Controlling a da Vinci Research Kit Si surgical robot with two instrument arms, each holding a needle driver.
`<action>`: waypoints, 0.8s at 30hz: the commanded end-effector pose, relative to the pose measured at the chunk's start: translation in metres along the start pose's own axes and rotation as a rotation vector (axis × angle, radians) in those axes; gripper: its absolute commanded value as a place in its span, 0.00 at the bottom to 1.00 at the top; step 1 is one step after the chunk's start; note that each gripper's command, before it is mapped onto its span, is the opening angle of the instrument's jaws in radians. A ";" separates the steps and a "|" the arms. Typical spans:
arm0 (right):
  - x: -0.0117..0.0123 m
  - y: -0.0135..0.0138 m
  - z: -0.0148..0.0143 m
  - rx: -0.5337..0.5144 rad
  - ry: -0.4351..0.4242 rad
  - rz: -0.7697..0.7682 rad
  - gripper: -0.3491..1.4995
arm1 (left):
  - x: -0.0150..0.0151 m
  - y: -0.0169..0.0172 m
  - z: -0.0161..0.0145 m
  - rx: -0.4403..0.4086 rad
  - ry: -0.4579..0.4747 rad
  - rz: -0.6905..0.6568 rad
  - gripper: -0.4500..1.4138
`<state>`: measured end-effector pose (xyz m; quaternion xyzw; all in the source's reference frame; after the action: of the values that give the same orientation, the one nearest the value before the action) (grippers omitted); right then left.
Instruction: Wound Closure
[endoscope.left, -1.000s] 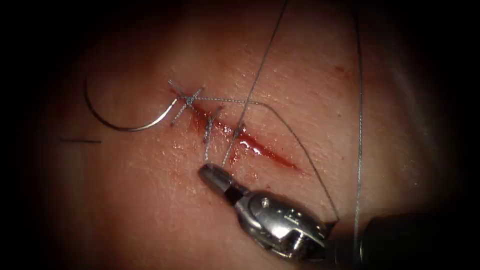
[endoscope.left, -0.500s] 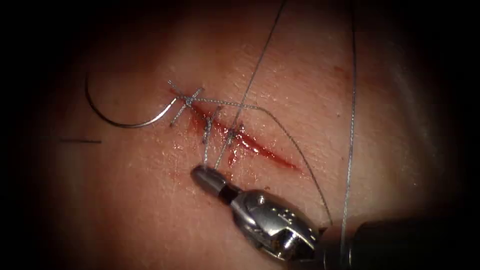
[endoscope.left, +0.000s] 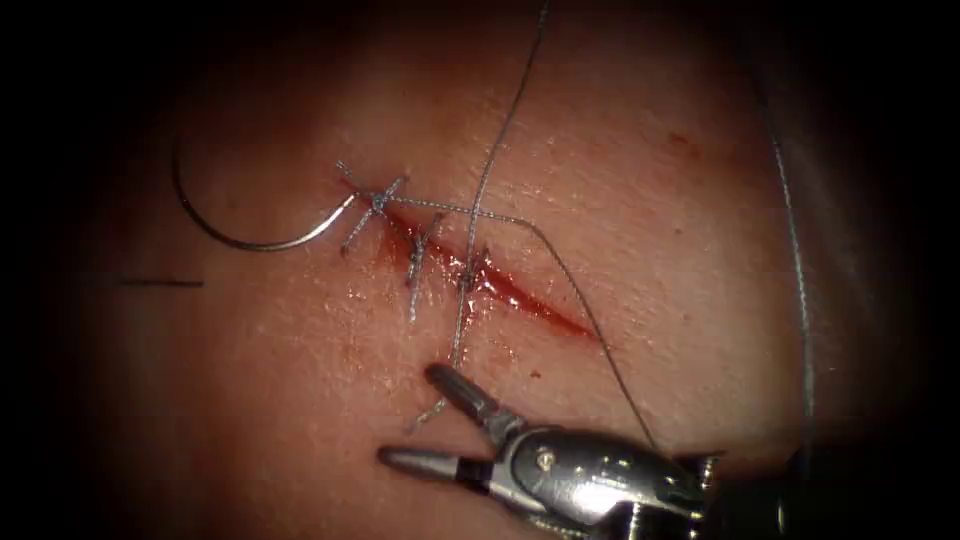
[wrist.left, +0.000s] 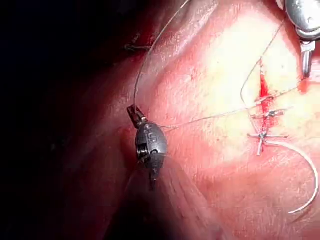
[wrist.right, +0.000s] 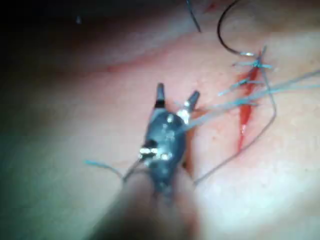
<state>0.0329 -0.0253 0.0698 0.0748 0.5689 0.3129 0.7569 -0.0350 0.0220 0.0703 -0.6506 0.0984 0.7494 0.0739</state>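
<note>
My right tool (endoscope.left: 412, 415) sits below the cut (endoscope.left: 530, 305) with its jaws open; a loose thread end (endoscope.left: 430, 412) lies between them, not gripped. The same tool (wrist.right: 177, 93) stands open in the right wrist view. In the left wrist view my left tool (wrist.left: 134, 112) is shut on the thread (wrist.left: 145, 60), away from the wound. That thread (endoscope.left: 500, 130) rises taut from the third stitch (endoscope.left: 467, 270). The curved needle (endoscope.left: 245, 243) lies free on the tissue, left of the cut, held by neither tool.
A knotted stitch (endoscope.left: 378, 200) and a second stitch (endoscope.left: 415, 255) cross the cut's upper left end. Red fluid fills the unstitched lower right part. A short cut end of thread (endoscope.left: 160, 283) lies far left. A slack strand (endoscope.left: 800, 300) hangs at the right.
My right tool's jaws were shut at the thread ends below the stitches; they have opened, let the thread end go, and dropped back toward the lower edge. The right strand swung right.
</note>
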 end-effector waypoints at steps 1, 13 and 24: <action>-0.0005 -0.0008 -0.0008 0.009 -0.020 -0.006 0.88 | 0.0009 0.0001 0.0001 -0.001 0.013 -0.005 0.00; 0.0029 0.0009 -0.0049 -0.003 -0.082 0.011 0.89 | 0.0111 0.0028 -0.0006 -0.029 0.096 0.002 0.00; 0.0054 0.0079 -0.0036 -0.113 -0.062 0.039 0.89 | 0.0207 0.0059 -0.0025 -0.062 0.128 -0.030 0.00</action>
<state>0.0268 -0.0164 0.0672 0.0523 0.5256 0.3572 0.7704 -0.0362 0.0148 0.0487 -0.7011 0.0670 0.7076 0.0576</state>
